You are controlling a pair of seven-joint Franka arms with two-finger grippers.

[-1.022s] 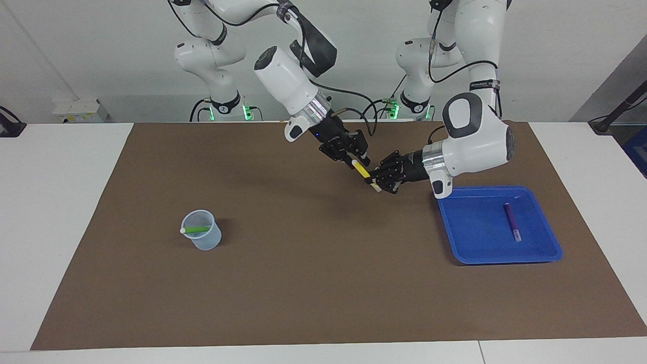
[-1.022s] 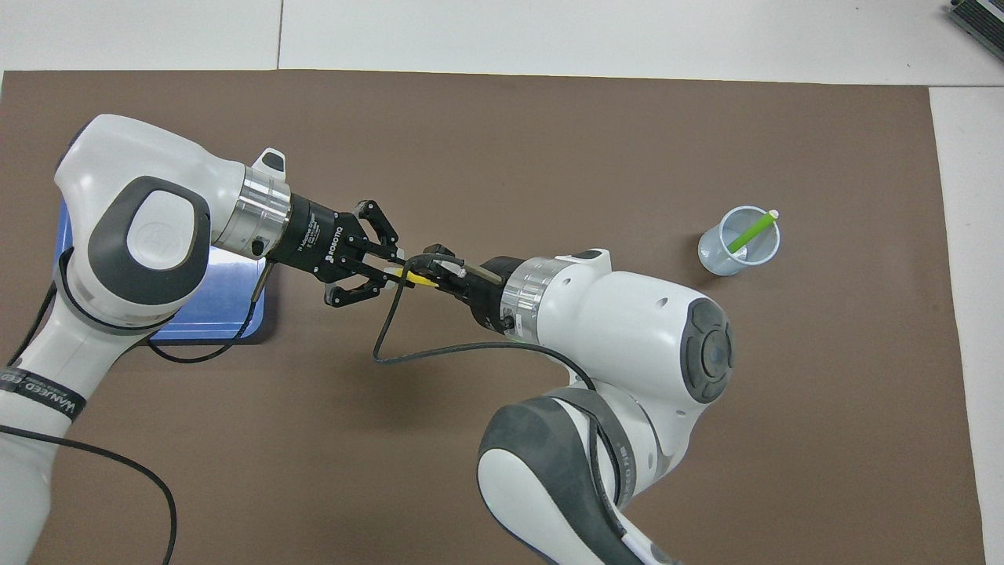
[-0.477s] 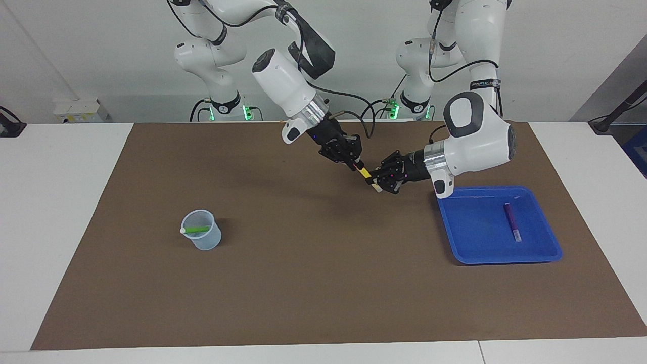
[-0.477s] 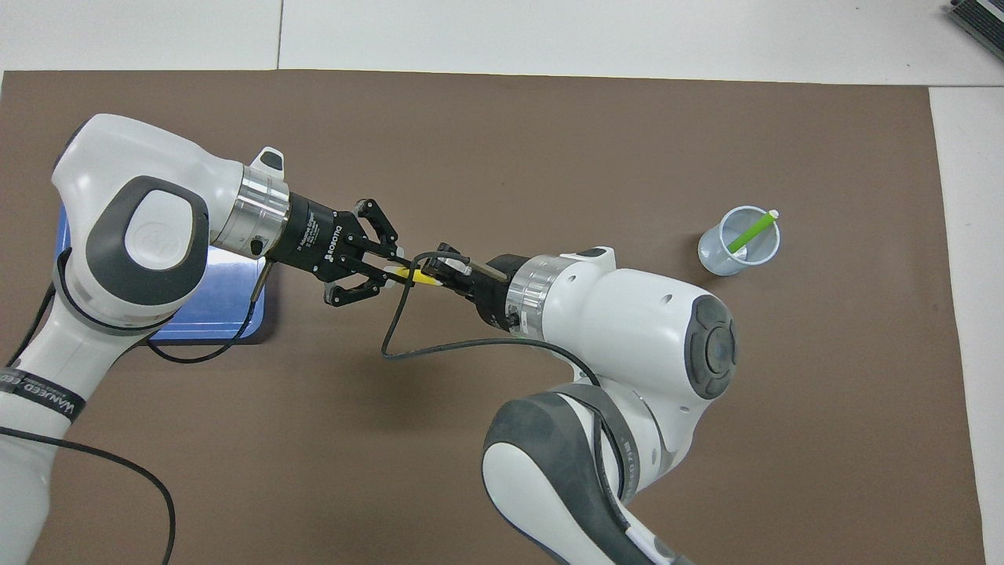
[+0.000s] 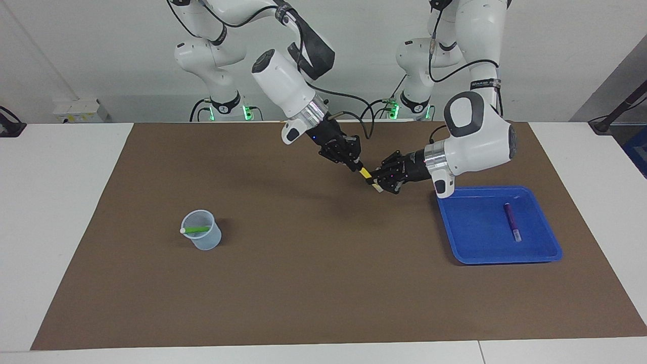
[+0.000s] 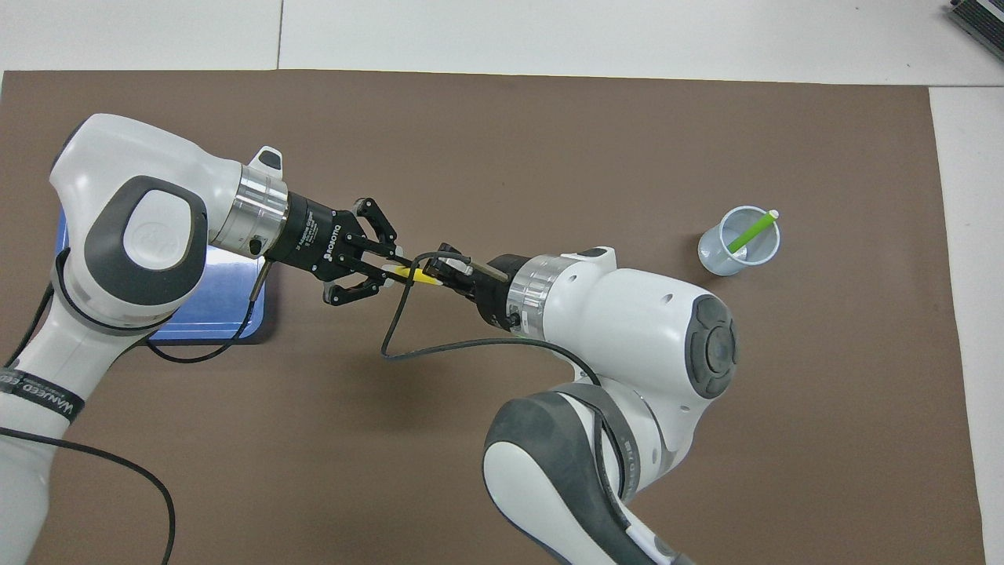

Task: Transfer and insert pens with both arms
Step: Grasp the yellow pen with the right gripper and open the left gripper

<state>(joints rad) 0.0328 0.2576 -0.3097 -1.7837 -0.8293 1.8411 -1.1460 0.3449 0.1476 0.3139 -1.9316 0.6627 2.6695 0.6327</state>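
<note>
The yellow pen hangs slanted in the air over the brown mat, between the two grippers. My left gripper is shut on its lower part, near the pale end. My right gripper is shut on its upper end. From overhead, the yellow pen bridges the left gripper and the right gripper. The green pen leans in a clear cup toward the right arm's end of the table. The purple pen lies in the blue tray.
The brown mat covers most of the white table. In the overhead view the left arm hides most of the blue tray, and the cup with the green pen stands alone on the mat.
My right gripper slid up to the yellow pen's upper end and shut on it. The left gripper kept its hold and barely moved.
</note>
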